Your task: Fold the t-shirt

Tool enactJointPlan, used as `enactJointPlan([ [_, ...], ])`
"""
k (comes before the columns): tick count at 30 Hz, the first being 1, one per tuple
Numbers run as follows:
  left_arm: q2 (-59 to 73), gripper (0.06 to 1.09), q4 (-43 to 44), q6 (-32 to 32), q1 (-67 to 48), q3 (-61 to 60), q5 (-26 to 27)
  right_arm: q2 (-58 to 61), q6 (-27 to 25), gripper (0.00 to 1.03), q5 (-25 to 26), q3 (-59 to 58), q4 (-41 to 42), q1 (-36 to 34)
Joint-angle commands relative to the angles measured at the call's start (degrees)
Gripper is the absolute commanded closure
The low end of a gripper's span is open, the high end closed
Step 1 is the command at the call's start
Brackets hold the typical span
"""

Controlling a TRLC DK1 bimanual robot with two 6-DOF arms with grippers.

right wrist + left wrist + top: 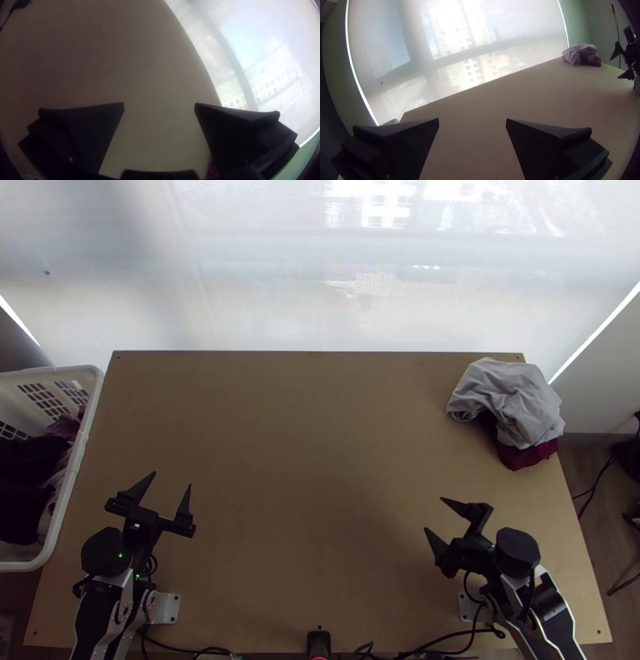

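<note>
One table [304,428], one cloth heap [512,400], two hands [172,479]

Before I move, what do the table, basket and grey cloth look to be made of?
The table looks like wood or board: plain tan, low sheen. The basket is probably smooth plastic, white with moulded-looking slots. The grey cloth seems a soft, matte fabric, slumped in loose folds; I can't tell the fibre.

Daylight enters through a pale blind [264,284] beyond the far edge of the desk [280,420], with white glare in places. Soft, faint shadow dims the desk's near half. Wrist views: edges bowed, corners dark.
</note>
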Motion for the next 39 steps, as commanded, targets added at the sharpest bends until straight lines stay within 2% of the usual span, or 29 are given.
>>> enactJointPlan([
  [1,-0.1,0.11,-0.1,0.0,0.0,0.0,-0.1,-0.5,-3.3,0.05,0.1,0.1,-6.0,-0.2],
  [5,0.0,0.11,0.0,0.0,0.0,0.0,-0.1,-0.5,1.7,0.05,0.1,0.1,-6.0,-0.3],
  [39,-0.1,0.11,-0.1,0.0,0.0,0.0,-0.1,-0.5,1.8,0.05,0.1,0.1,-6.0,-0.3],
])
